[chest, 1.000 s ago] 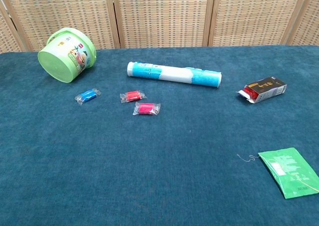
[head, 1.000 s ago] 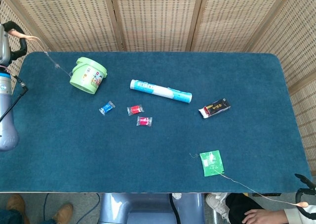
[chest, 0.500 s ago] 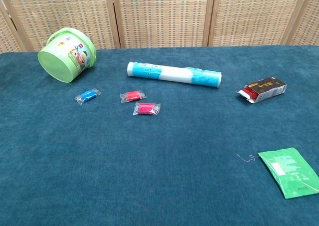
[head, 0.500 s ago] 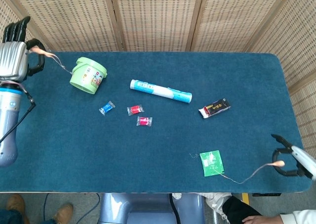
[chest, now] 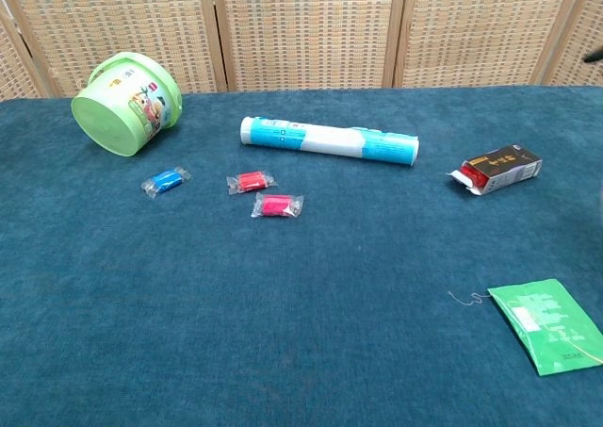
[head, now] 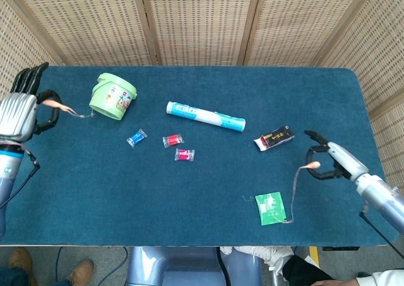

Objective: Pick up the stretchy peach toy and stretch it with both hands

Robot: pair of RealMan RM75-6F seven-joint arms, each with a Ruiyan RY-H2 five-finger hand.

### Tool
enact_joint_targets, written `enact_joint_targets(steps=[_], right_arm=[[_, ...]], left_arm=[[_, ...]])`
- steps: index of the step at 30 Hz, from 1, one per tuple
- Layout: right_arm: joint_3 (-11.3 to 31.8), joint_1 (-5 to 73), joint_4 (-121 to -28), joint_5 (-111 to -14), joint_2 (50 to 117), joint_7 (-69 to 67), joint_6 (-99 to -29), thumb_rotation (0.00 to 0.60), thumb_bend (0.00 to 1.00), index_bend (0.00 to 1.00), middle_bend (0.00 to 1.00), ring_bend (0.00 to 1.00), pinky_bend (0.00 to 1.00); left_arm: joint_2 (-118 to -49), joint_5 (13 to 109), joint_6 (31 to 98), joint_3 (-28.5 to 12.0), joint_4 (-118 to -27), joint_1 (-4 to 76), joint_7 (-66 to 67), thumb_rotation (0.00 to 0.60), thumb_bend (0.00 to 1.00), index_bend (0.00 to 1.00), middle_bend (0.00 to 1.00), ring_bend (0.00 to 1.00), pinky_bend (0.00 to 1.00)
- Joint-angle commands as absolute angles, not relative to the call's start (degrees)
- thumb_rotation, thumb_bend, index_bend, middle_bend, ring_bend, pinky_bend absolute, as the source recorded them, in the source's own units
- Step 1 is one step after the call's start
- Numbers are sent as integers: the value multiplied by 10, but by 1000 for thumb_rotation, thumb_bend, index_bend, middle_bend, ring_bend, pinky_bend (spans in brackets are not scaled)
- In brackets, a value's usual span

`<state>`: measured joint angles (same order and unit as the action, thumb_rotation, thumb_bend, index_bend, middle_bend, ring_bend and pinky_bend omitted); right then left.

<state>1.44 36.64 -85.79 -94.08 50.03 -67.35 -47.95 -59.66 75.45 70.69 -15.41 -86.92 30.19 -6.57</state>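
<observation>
Left hand: raised at bench edge, fingers pinching a peach toy piece.
Right hand: raised, fingers pinching another peach piece.

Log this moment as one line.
left hand: pinches toy piece | right hand: pinches another piece | peach toy: thin strands | green packet: on table

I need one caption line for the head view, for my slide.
Each hand pinches its own peach toy piece; slack strands droop over the table.

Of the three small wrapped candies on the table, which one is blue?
The blue candy is the one nearest the green bucket, furthest left. The other two candies are red and pink, lying close together beside it.
</observation>
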Motion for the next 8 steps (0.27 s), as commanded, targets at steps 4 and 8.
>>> enact_joint_targets(steps=[4, 8], right_arm=[[74, 402, -879, -844, 578, -535, -457, 600, 594, 774, 85, 0, 0], [96, 411, -887, -782, 617, -448, -457, 600, 593, 774, 85, 0, 0]], left_arm=[[-602, 772, 745, -122, -909, 259, -71, 600, 574, 833, 0, 0, 0], [-608, 771, 747, -114, -911, 250, -68, 600, 574, 833, 0, 0, 0]])
